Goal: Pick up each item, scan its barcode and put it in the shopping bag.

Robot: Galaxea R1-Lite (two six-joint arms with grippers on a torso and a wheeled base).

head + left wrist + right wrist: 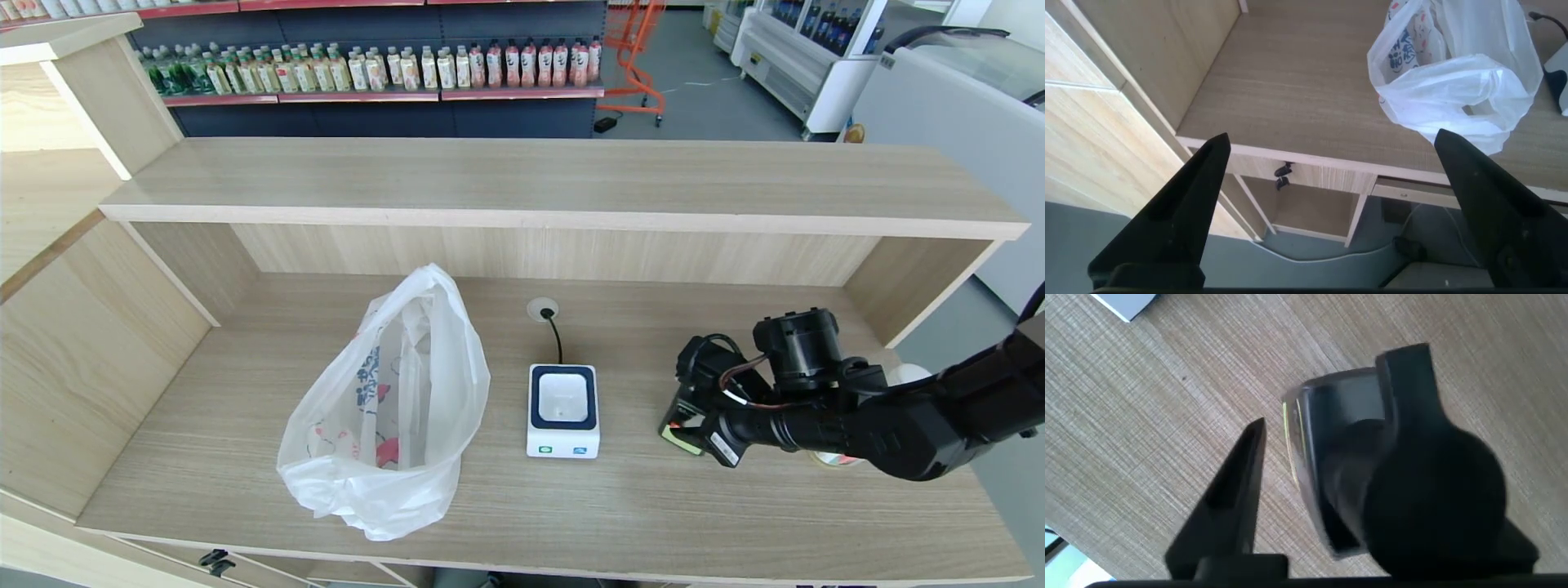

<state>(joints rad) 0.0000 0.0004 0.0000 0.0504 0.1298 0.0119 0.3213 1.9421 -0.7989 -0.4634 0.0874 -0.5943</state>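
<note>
Wood-grain counter (pixel 653 506) | crinkled plastic shopping bag (pixel 384 416) | right gripper (pixel 1327 396) jaws apart astride glossy dark packet (pixel 1323 490) | left gripper (pixel 1333 137) jaws wide

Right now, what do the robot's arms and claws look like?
The right arm is glossy black, built of rounded, cylinder-like segments, with thin black and red cables looped at the wrist and a small white label. The left gripper and right gripper each have two flat, black, tapering fingers.
</note>
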